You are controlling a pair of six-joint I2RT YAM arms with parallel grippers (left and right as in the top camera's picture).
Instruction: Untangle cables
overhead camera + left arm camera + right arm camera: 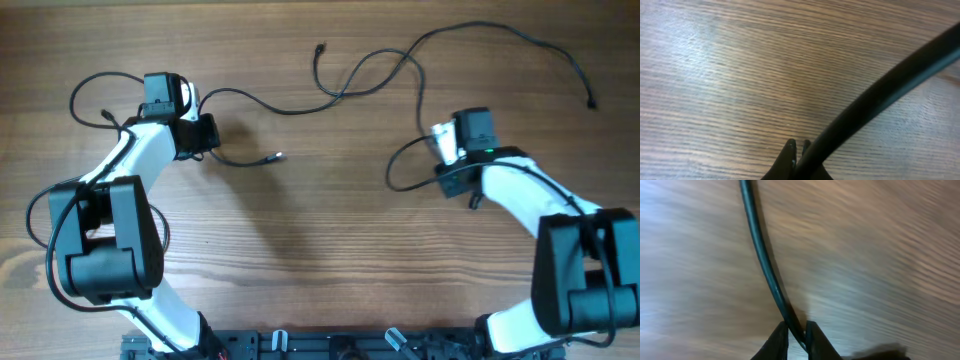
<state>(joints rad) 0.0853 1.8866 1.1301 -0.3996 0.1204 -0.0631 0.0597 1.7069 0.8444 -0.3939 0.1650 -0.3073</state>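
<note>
Several thin black cables lie across the far half of the wooden table. One cable (pixel 300 108) runs from my left gripper toward the middle, where it crosses others near a tangle (pixel 400 62). A short cable ends in a silvery plug (pixel 278 156). A long cable (pixel 530 40) trails to the far right. My left gripper (pixel 203 140) is shut; in the left wrist view its fingertips (pixel 798 146) are pressed together with a black cable (pixel 875 95) rising past them. My right gripper (pixel 450 172) is closing on a cable (pixel 762 265) that runs between its fingertips (pixel 796 330).
A cable loop (pixel 392 170) lies just left of my right gripper. Another loose plug end (pixel 321 47) lies at the far middle, and one (pixel 592 103) at the far right. The arms' own thicker black cables loop by the left arm (pixel 85 90).
</note>
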